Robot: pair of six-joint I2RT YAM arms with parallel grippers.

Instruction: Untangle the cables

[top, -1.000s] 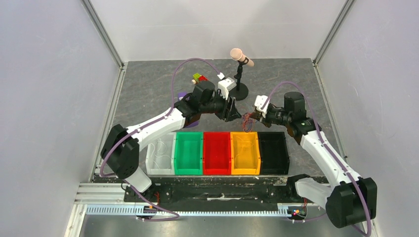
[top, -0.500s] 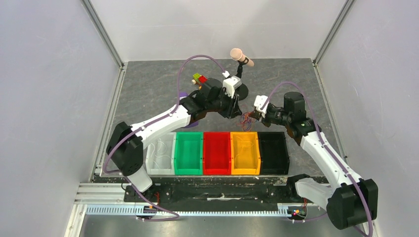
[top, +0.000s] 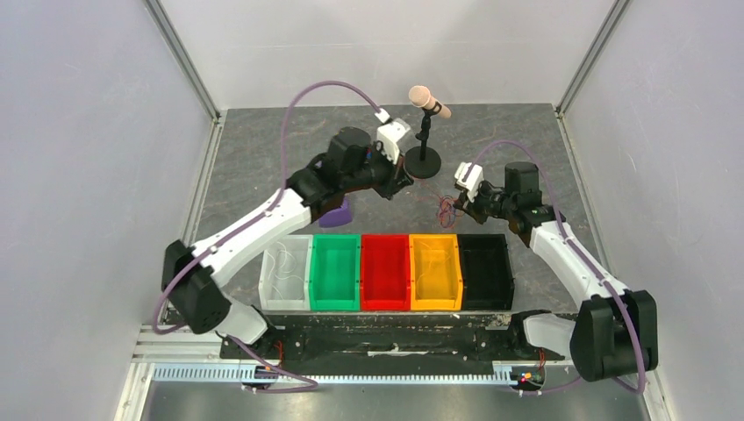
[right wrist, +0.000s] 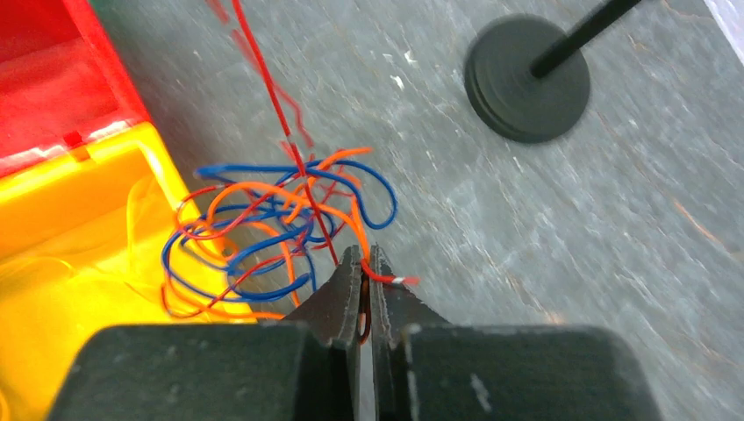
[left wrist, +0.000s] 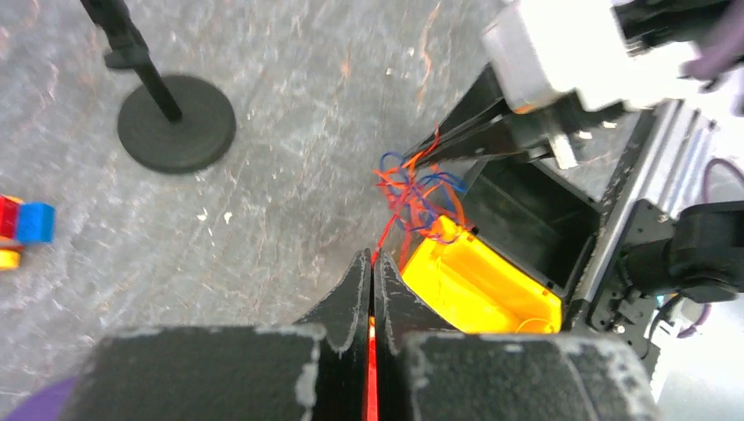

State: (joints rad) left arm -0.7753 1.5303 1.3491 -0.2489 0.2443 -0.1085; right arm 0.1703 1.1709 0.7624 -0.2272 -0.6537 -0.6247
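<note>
The cables (top: 447, 210) are a small tangle of thin blue, orange and red wires hanging just above the table behind the yellow bin (top: 435, 239). My right gripper (top: 458, 206) is shut on the tangle; in the right wrist view the loops (right wrist: 272, 237) bunch in front of its closed tips (right wrist: 365, 252). My left gripper (left wrist: 373, 256) is shut on one red wire (left wrist: 386, 232), which runs taut from its tips to the tangle (left wrist: 419, 189). In the top view the left gripper (top: 404, 185) sits left of the tangle, beside the microphone stand.
A row of bins lies along the near side: clear (top: 285, 289), green (top: 334, 241), red (top: 385, 239), yellow, black (top: 485, 241). A microphone stand (top: 423, 162) is behind the grippers. Small coloured blocks (left wrist: 22, 224) lie far left. A purple object (top: 338, 213) lies under the left arm.
My left gripper closed on the red wire and drew back to the left and away, pulling that strand out taut. The right gripper shifted slightly right and down, still holding the tangle.
</note>
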